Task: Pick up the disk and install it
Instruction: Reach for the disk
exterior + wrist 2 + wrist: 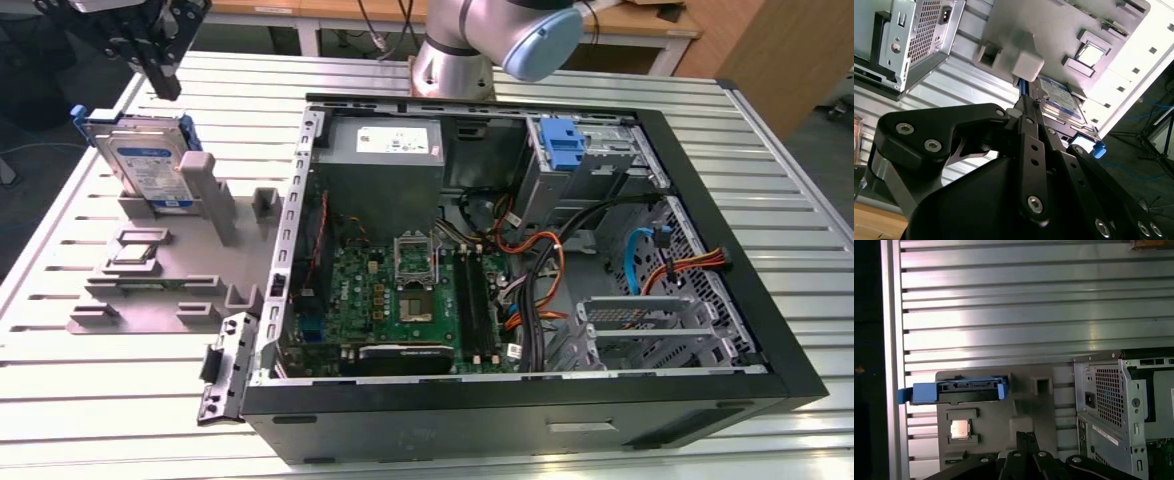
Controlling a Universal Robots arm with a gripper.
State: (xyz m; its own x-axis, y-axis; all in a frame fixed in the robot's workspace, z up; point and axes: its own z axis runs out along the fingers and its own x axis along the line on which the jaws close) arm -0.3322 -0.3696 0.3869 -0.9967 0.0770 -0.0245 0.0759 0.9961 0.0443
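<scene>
**While the disk (140,160) stands on edge, the claw (166,88) hangs pinched, empty**

Nearest, lower right: open computer case (534,300), grey holder to its left. Farther, upper left: disk in grey holder (187,290) near the desk's edge; claw just above, cut off by the frame.

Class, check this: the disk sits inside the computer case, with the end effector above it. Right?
No. The exterior view shows the disk standing in the grey holder beside the computer case, not inside; the end effector is above it.
</scene>
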